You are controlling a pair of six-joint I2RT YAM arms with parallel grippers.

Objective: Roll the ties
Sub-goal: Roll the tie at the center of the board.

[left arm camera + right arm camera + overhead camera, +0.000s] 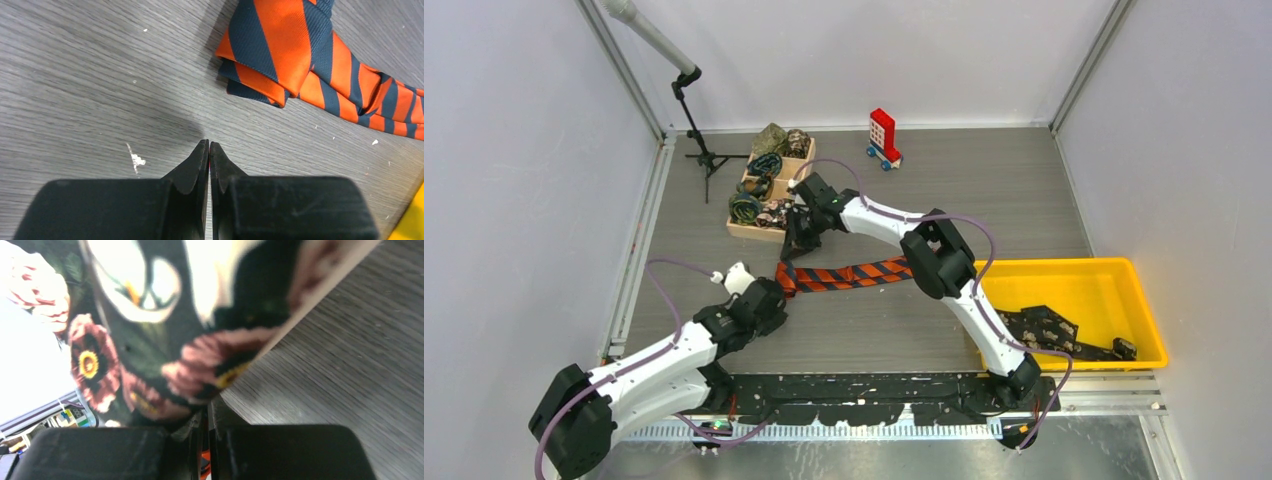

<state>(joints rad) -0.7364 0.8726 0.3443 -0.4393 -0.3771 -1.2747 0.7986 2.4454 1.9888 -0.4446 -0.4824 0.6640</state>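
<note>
The left pincer [208, 146] hangs closed and empty over the bench [75, 75] beside the orange-striped tie [300, 55], while the right pincer [206, 412] appears closed and empty just beside that tie, likely to start rolling.

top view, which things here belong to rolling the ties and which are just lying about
Part of the job: orange-and-navy striped tie; rolled ties in the wooden box; dark tie in the yellow bin.
Just lying about: red-and-white toy block; microphone stand.
</note>
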